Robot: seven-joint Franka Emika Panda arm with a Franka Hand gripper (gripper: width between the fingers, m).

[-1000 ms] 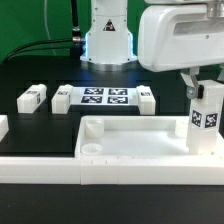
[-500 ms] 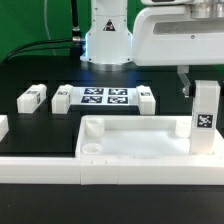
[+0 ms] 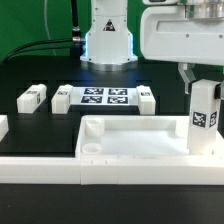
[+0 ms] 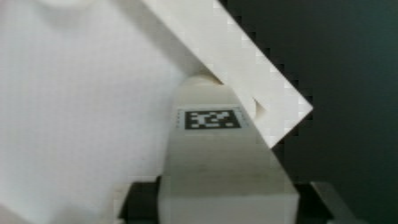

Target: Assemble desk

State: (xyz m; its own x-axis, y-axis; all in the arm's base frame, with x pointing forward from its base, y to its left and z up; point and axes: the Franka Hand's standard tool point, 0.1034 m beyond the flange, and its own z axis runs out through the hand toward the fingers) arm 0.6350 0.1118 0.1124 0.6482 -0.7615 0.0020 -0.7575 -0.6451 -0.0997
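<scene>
The white desk top (image 3: 135, 143) lies on the table against the front wall. One white leg (image 3: 205, 120) with a black-and-white tag stands upright in the top's corner socket at the exterior view's right. My gripper (image 3: 203, 88) comes down from above and is shut on the leg's upper end. In the wrist view the leg (image 4: 217, 150) fills the gap between the two dark fingers (image 4: 146, 200) of my gripper (image 4: 228, 202), with the desk top's floor (image 4: 71, 100) and rim (image 4: 240, 60) beyond it.
Loose legs lie on the black table behind the top: two at the left (image 3: 32, 97) (image 3: 61, 98), one right of the marker board (image 3: 146, 98). The marker board (image 3: 104, 97) lies between them. A long low white wall (image 3: 100, 172) runs along the front. The robot base (image 3: 108, 40) stands behind.
Half a second ago the gripper was already around the leg's top, at the same height as now. The leg's tag faces show it turned a lot.
</scene>
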